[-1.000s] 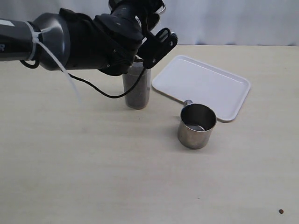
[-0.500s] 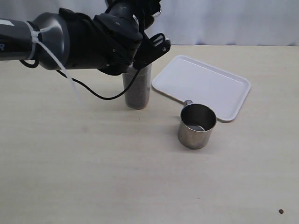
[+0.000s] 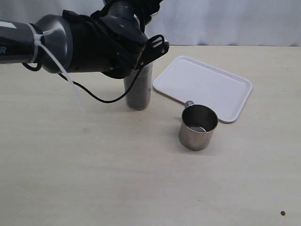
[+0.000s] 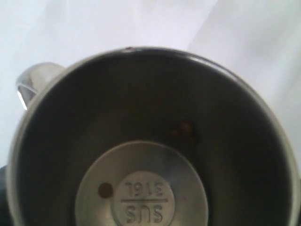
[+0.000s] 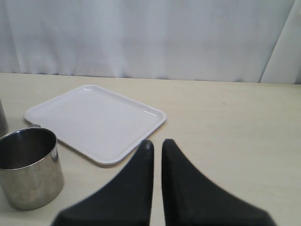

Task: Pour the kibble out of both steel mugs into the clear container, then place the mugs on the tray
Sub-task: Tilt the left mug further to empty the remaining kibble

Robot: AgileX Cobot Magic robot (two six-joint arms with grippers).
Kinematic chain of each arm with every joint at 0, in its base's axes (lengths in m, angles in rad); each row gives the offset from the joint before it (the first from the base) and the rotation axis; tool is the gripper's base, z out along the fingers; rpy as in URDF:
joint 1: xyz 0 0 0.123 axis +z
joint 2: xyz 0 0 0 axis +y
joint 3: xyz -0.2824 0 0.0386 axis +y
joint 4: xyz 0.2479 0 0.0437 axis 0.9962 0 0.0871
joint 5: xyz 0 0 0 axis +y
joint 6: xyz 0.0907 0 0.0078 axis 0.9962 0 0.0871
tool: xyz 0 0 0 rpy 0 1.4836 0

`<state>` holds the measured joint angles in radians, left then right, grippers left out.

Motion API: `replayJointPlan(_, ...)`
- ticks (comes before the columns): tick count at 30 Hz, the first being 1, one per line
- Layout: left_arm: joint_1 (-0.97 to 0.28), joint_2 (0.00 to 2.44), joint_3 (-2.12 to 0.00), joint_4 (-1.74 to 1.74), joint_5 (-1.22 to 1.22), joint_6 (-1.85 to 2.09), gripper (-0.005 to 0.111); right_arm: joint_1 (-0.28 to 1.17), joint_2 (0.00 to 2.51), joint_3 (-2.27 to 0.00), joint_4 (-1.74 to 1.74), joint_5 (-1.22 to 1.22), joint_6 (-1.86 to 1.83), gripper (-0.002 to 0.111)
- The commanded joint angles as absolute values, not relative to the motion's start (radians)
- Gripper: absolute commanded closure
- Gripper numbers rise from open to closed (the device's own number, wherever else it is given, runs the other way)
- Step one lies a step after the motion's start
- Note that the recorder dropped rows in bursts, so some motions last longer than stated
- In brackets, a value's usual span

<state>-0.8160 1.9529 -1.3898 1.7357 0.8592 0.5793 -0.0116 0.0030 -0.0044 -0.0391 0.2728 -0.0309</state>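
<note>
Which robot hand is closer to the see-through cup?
Left. The left gripper, holding a steel mug, hangs above the clear container; the right gripper is farther, facing the tray.

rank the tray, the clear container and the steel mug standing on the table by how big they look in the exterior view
1. tray: clearly the largest.
2 and 3, not ranked: the steel mug looks wider and the clear container narrower, but the container's top is hidden behind the arm.

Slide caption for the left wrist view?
Inside of steel mug, nearly empty; one stray kibble pellet on its stamped base.
</note>
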Motion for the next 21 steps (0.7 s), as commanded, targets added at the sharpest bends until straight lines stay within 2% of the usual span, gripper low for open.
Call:
replayJointPlan(1, -0.845, 1.954, -1.397, 1.744, 0.933, 0.579, 0.107, -0.009, 0.0, 0.0, -0.036, 0.274, -0.038, 0.103)
replayJointPlan(8, -0.878, 2.022, -1.397, 1.744, 1.089, 0.575, 0.107, -0.009, 0.0, 0.0, -0.036, 0.274, -0.038, 0.103)
replayJointPlan(21, -0.92, 2.045, -1.399, 1.744, 1.217, 0.525, 0.107, -0.009, 0.0, 0.0, -0.036, 0.274, -0.038, 0.103)
